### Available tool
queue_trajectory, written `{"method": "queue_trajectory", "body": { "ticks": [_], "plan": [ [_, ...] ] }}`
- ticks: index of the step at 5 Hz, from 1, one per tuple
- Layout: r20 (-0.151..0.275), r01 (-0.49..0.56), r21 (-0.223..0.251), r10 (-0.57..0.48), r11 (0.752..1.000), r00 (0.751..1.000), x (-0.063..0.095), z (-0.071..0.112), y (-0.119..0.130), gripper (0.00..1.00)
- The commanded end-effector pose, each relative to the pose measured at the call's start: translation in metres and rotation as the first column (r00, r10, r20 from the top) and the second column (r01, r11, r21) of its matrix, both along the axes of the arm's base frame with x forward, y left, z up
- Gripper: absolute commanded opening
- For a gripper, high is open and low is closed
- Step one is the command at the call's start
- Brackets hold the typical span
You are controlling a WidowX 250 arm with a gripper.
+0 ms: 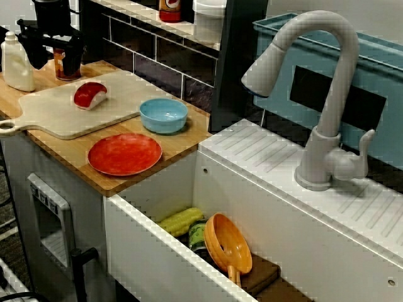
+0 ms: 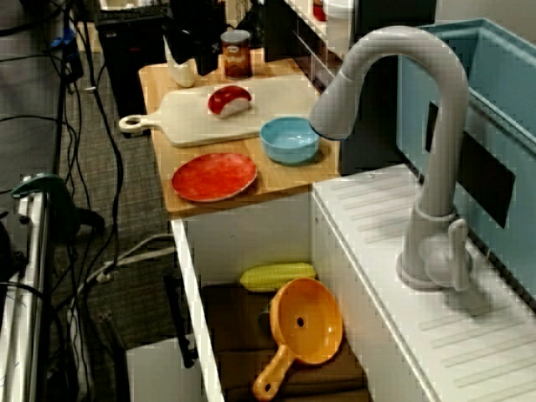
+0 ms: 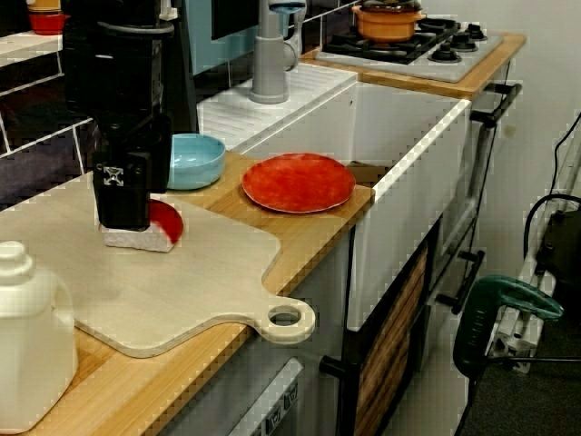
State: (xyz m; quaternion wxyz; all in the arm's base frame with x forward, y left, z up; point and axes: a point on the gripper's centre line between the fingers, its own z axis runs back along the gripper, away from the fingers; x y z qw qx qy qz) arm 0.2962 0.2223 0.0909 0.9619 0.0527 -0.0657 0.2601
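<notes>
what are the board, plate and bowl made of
Board: pale wood by its faint grain, matte finish.
Plate: likely plastic, mottled red with a soft sheen.
Bowl: smooth light blue with soft highlights on the rim; plastic or glazed ceramic, cannot tell which.

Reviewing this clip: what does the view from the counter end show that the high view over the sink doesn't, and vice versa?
Only the view from the counter end: a stove with an orange pot beyond the sink.
Only the high view over the sink: a corn cob and an orange strainer lying inside the sink.
Both: the cutting board with the red-and-white sushi piece, the blue bowl, the red plate, the faucet, and the black tool near the sushi piece.
</notes>
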Motion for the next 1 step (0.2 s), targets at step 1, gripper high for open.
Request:
{"method": "queue_trajectory", "body": {
  "ticks": [1],
  "plan": [
    [0.063, -0.062, 0.059, 0.059, 0.996, 0.996, 0.0114, 0.0104, 0.0290, 1.00]
  ]
}}
